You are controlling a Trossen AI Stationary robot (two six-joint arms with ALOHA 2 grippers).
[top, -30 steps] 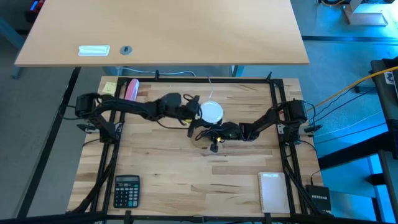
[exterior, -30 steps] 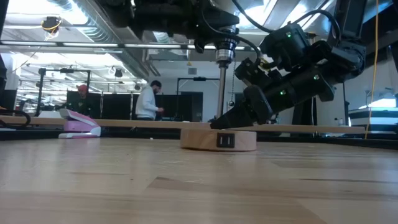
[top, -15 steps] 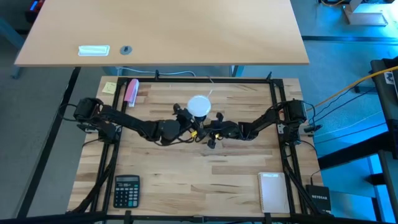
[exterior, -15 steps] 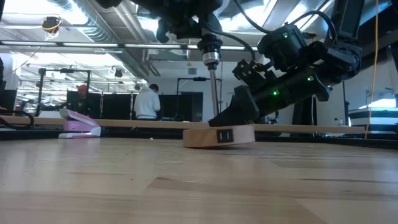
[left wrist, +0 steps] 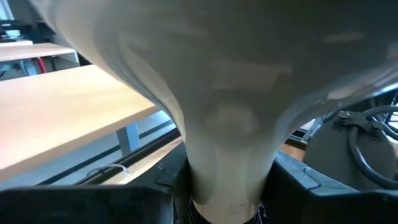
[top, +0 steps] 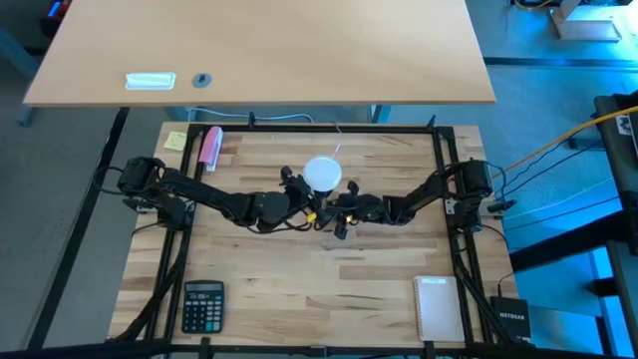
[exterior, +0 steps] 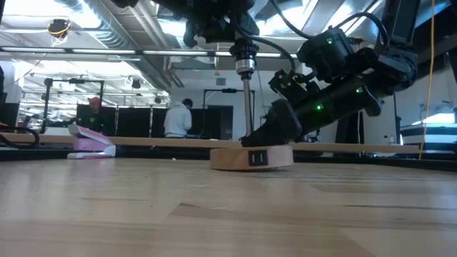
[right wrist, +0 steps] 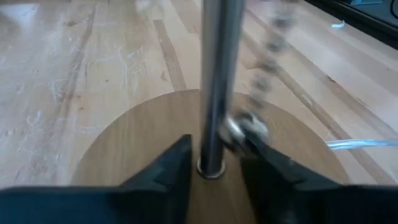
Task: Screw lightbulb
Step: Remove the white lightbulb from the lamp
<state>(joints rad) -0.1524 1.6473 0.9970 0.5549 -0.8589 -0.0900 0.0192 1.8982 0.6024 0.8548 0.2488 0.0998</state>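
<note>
The white globe lightbulb (top: 321,173) stands over a lamp made of a round wooden base (exterior: 251,157) and an upright metal rod (exterior: 246,107). A silvery threaded part (exterior: 245,58) sits at the rod's top, just under my left gripper. My left gripper (top: 299,189) is shut on the bulb, which fills the left wrist view (left wrist: 217,74). My right gripper (exterior: 258,137) is low at the base, open around the rod (right wrist: 217,81). The base is tipped slightly on the table. My left gripper pinches the bulb's narrow neck (left wrist: 227,168) between its two fingers (left wrist: 149,186), one on each side. The globe is up and the neck points down at the rod's top. My right gripper has the rod's foot (right wrist: 211,155) loosely between its two fingers (right wrist: 168,168), just above the wooden disc (right wrist: 137,143). The fingers come slanting down from the table's right and lie across the upright rod.
A thin bead chain (right wrist: 268,59) hangs beside the rod. A pink object (top: 210,146) and a yellow note (top: 175,141) lie at the far left, a calculator (top: 202,304) at the near left and a notepad (top: 438,307) at the near right. People stand far behind the table (exterior: 178,118).
My left arm has swung toward the table's near edge and its gripper has turned about the bulb. The bulb and the rod's top have shifted a little toward the table's left. The wooden base tipped and is still slightly tilted. My right gripper has opened around the rod.
</note>
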